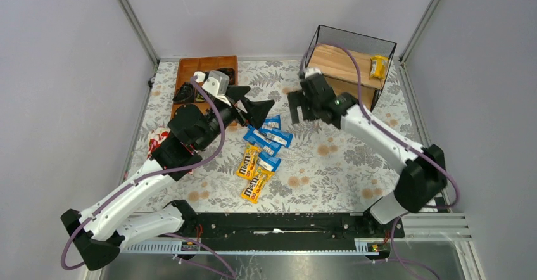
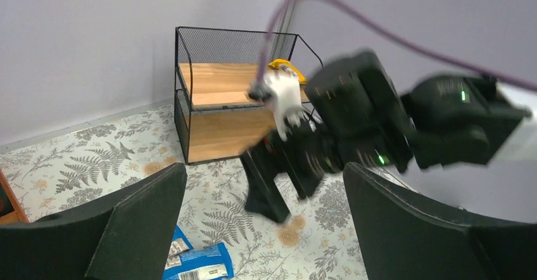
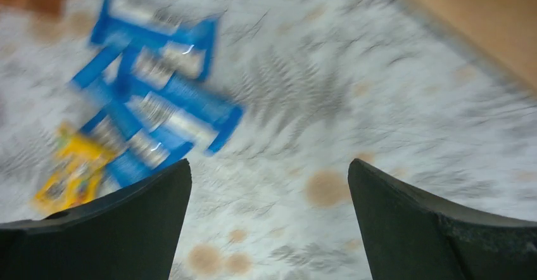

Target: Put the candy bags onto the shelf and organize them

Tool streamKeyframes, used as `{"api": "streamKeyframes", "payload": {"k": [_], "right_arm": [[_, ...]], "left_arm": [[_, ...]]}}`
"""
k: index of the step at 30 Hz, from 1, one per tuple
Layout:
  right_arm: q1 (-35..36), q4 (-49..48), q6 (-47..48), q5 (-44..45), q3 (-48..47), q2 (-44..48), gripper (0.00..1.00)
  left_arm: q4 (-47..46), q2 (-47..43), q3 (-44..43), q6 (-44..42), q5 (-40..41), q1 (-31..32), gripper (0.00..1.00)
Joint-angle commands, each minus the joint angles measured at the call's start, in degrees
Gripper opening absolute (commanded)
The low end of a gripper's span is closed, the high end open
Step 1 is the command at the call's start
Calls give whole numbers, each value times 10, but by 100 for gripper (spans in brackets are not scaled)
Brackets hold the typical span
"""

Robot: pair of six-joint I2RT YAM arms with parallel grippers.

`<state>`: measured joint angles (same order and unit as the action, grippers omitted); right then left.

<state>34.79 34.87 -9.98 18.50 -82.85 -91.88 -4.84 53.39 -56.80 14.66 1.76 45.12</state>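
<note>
Glossy blue and yellow-orange candy bags (image 1: pixel 261 155) heaped on fern-print tabletop (image 1: pixel 342 166); one yellow bag (image 1: pixel 379 66) lies on black-mesh wooden shelf (image 1: pixel 335 61). Spread, empty: left fingers (image 2: pixel 126 229), right fingers (image 3: pixel 120 229). We should lower right fingers over outermost blue bag (image 1: pixel 277 137), pinch one only.

Robot lab cell: plain lilac wall panels (image 1: pixel 57 71), aluminium corner posts (image 1: pixel 132 19), fern-print tablecloth (image 1: pixel 335 172), black mounting rail (image 1: pixel 285 226)

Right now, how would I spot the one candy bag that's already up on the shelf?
Look to the far right corner, where the black wire-mesh shelf stands. On its top wooden board, near the right end, lies a single yellow-orange bag. It is the only bag off the floral tablecloth; the other yellow bags lie mid-table among the blue bags.
</note>
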Motion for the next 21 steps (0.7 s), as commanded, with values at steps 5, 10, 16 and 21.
{"api": "streamKeyframes", "payload": {"k": [5,10,16,21], "right_arm": [[23,-436,-322,-362,371,120,100],[34,-621,-412,-393,479,85,100],[51,-813,-501,-392,562,8,100],[82,-904,-522,-354,579,-50,89]], "left_arm": [[-27,-23,-2,2,22,2,99],[-26,-23,-2,2,21,2,99],[-27,-17,-1,2,20,2,99],[-27,-14,-1,4,15,2,99]]}}
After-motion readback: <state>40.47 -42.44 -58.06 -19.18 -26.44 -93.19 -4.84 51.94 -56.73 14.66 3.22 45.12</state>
